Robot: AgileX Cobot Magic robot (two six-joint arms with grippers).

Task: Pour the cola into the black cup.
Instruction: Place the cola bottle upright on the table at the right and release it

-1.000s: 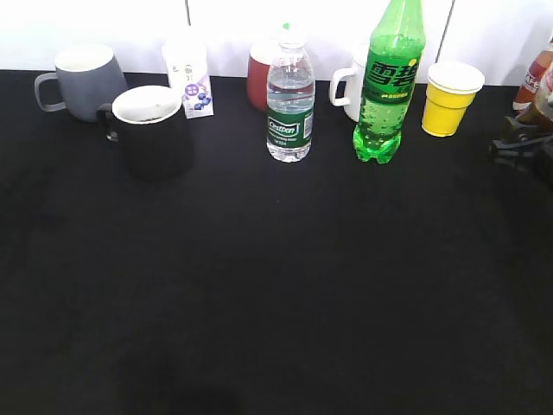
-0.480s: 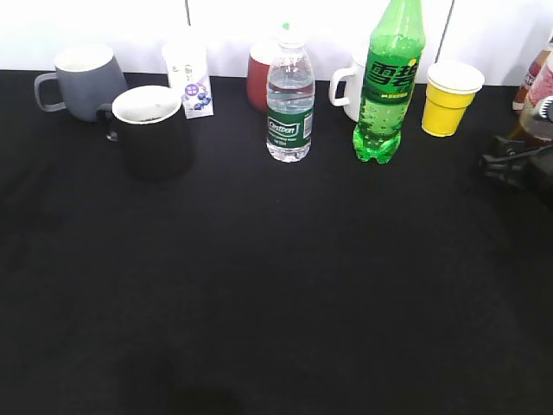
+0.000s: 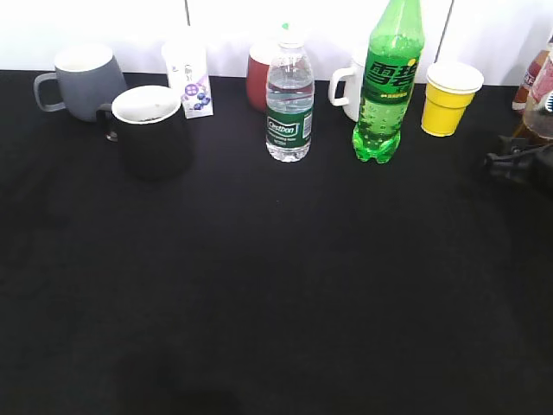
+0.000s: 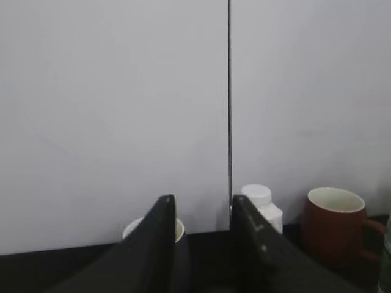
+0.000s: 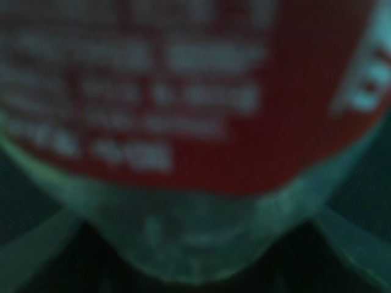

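Note:
The black cup [image 3: 151, 130] stands at the back left of the black table, white inside, handle to the left. The cola bottle [image 3: 544, 99] is at the far right edge, mostly cut off by the frame. My right gripper [image 3: 518, 164] sits low around it. In the right wrist view the blurred red label and clear base of the cola bottle [image 5: 183, 91] fill the frame, and the right gripper [image 5: 195, 256] has a jaw at each side of the base. My left gripper [image 4: 203, 201] is open and empty, facing the white wall; it is outside the exterior view.
Along the back stand a grey mug [image 3: 82, 79], a white blueberry bottle [image 3: 190, 76], a red mug [image 3: 257, 79], a water bottle [image 3: 289, 99], a white mug [image 3: 350, 85], a green soda bottle [image 3: 387, 82] and a yellow paper cup [image 3: 449, 97]. Another brown bottle [image 3: 529, 82] stands behind the cola.
My right gripper has dropped a little lower at the right edge, and the cola bottle in it has shifted slightly and stands more upright. Nothing else has moved.

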